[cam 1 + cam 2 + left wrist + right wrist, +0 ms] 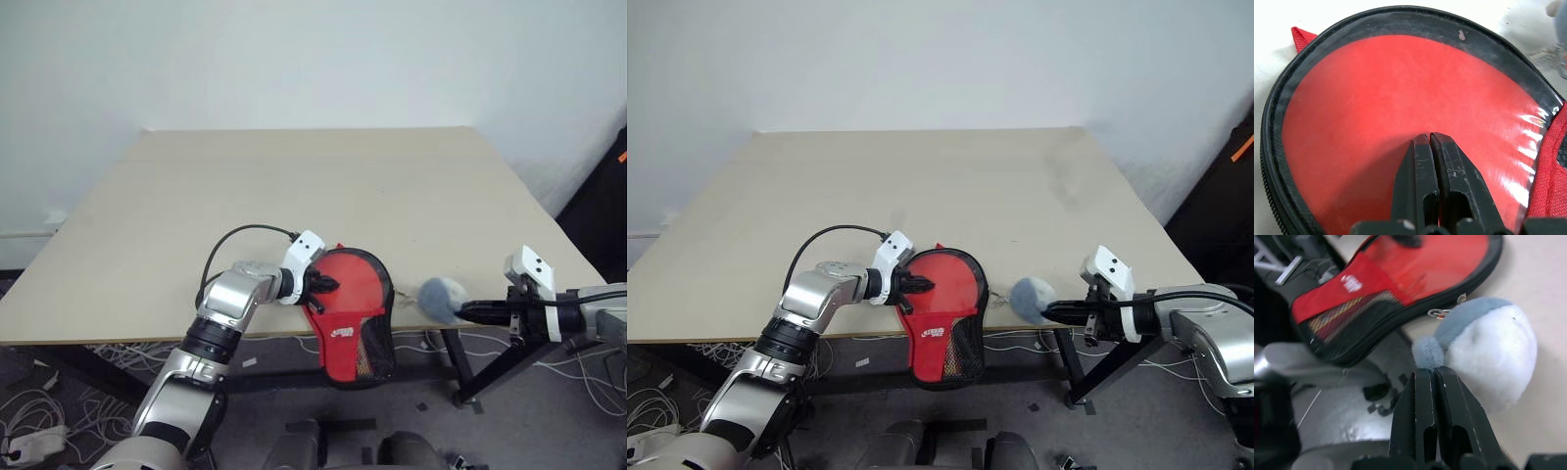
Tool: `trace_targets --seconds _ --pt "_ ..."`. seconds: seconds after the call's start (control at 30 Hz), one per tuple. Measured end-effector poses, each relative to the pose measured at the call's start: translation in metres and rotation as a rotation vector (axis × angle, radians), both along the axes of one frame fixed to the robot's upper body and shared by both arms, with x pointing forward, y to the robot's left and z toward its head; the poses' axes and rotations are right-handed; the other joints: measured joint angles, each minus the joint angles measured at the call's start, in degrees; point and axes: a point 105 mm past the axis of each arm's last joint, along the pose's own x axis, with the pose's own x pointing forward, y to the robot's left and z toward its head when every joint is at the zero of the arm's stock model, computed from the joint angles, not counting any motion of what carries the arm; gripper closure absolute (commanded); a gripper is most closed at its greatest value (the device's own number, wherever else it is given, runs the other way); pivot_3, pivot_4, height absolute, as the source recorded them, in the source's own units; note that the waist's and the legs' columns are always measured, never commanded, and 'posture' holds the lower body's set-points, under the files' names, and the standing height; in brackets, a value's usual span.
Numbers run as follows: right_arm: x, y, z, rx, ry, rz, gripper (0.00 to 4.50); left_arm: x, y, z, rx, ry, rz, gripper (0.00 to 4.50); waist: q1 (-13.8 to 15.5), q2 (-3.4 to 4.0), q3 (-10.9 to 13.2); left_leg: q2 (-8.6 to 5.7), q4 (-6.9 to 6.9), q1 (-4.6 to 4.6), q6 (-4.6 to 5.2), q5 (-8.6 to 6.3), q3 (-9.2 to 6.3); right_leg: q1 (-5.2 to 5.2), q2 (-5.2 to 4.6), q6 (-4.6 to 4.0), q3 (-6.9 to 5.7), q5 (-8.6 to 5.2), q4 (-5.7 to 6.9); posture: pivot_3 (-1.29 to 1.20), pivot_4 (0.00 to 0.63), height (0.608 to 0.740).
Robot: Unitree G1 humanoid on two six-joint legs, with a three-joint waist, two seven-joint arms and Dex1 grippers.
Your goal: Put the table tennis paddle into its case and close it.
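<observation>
The case (351,315) is red under its clear side, rimmed in black zip, with a white logo on a red panel and black mesh below. The soft ball (1488,352) is white — capped grey-blue. The counter (323,186) is pale beige.

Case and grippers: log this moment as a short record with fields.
case: on the table's near edge, handle end overhanging
paddle: red face visible under the clear side
left gripper: shut, tips pressed on the case
right gripper: shut on the soft ball's tuft
soft ball: grey-white, right of the case, linked by small metal rings
</observation>
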Motion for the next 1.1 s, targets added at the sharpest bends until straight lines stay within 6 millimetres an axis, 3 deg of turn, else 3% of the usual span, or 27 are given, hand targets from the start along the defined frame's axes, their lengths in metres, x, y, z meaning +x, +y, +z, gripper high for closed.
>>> trace_targets --seconds 0.37,0.67,0.83,1.1 --pt "-0.043 0.004 -0.007 -0.031 0.088 0.129 4.48 -0.002 -0.008 -0.001 -0.018 0.003 -0.023 4.5 0.59 0.17 -0.06 -0.04 0.02 0.0 0.3 -0.3 -0.12 0.55 -0.45 0.13 -0.77 0.02 -0.77 0.0 0.0 0.722" --pt "-0.066 -0.003 -0.017 -0.054 0.155 0.195 4.48 -0.003 -0.015 0.001 -0.044 0.001 -0.039 4.5 2.15 0.14 -0.06 -0.34 0.05 -0.02 0.54 -0.53 0.0 0.58 -0.68 0.52 -1.01 -0.12 -0.88 0.0 0.0 0.722" --pt "-0.078 -0.005 -0.012 -0.029 0.191 0.214 4.48 -0.004 -0.016 0.0 -0.047 0.002 -0.039 4.5 2.36 0.05 -0.01 -0.42 0.1 -0.02 0.61 -0.57 0.01 0.64 -0.74 0.64 -1.02 -0.19 -0.88 0.0 0.0 0.722" --pt "-0.127 0.007 -0.016 0.026 0.36 0.304 4.48 -0.004 -0.014 -0.002 -0.044 0.006 -0.03 4.5 2.3 -0.07 0.0 -0.42 0.14 0.04 0.61 -0.59 -0.01 0.71 -0.79 0.67 -1.04 -0.2 -0.85 0.0 0.0 0.722"
